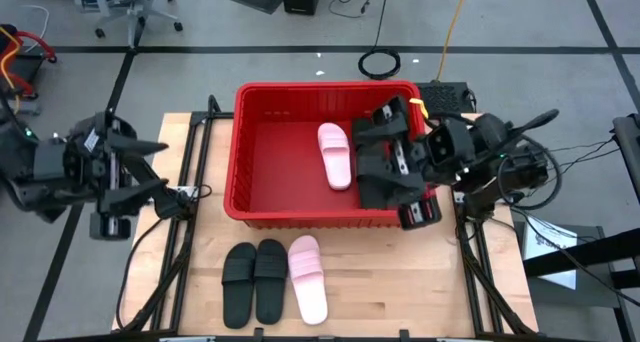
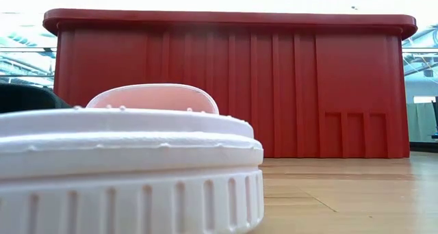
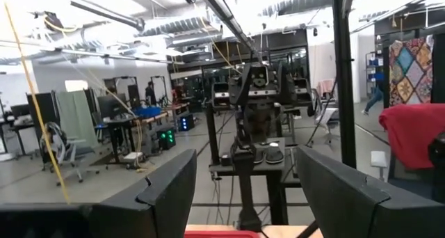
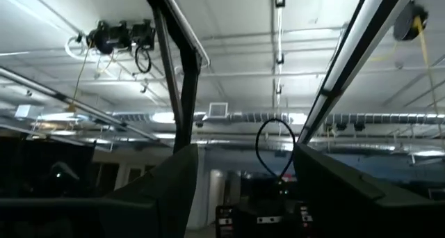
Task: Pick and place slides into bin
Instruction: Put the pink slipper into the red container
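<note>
The red bin (image 1: 270, 172) stands at the table's far middle with one pale pink slide (image 1: 335, 154) lying flat on its floor. Two black slides (image 1: 255, 280) and a pink slide (image 1: 308, 277) lie side by side on the table near its front edge. The pink one fills the lower left of the low view (image 2: 130, 159). My right gripper (image 1: 368, 152) is above the bin's right end, tipped upward, open and empty (image 4: 240, 189). Dark shapes beneath it may be more black slides; I cannot tell. My left gripper (image 1: 165, 172) waits open at the table's left edge (image 3: 243, 189).
Black frame rails (image 1: 190, 212) run along the table's left and right sides. Bare wood (image 1: 400, 282) lies to the right of the three slides. A cable coil (image 1: 380, 62) and a power strip (image 1: 445, 90) lie on the floor beyond the bin.
</note>
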